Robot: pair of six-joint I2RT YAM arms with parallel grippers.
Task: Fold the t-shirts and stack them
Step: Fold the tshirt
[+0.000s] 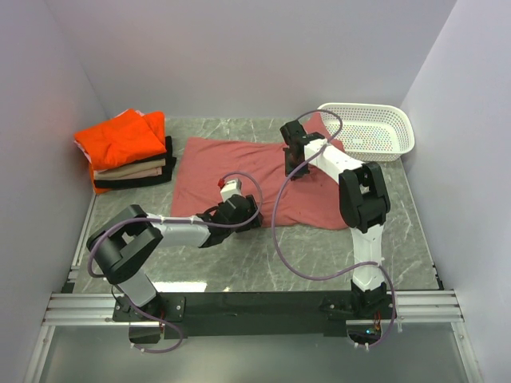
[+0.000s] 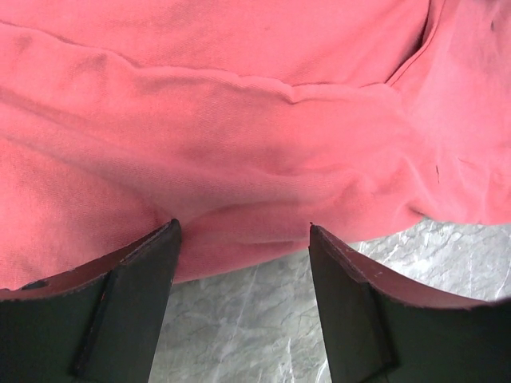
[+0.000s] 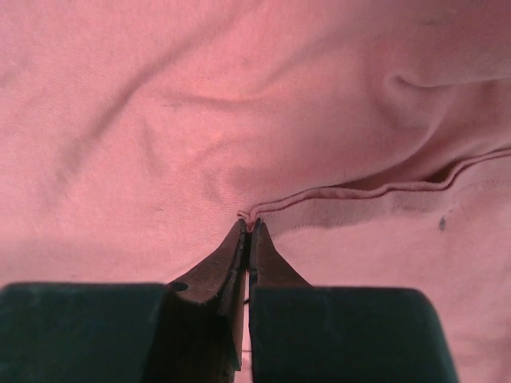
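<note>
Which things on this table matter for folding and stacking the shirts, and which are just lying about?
Job: salmon shirt; folded stack of orange, beige and black shirts; right end effector, pinching the salmon shirt's ribbed edge; left end effector, open at its near edge.
Lying about: white basket.

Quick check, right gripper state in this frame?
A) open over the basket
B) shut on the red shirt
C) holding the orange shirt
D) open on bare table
B: in the right wrist view the right gripper is shut, with a ribbed seam of the red shirt nipped at its tips. The left gripper is the open one, at the shirt's near edge.
</note>
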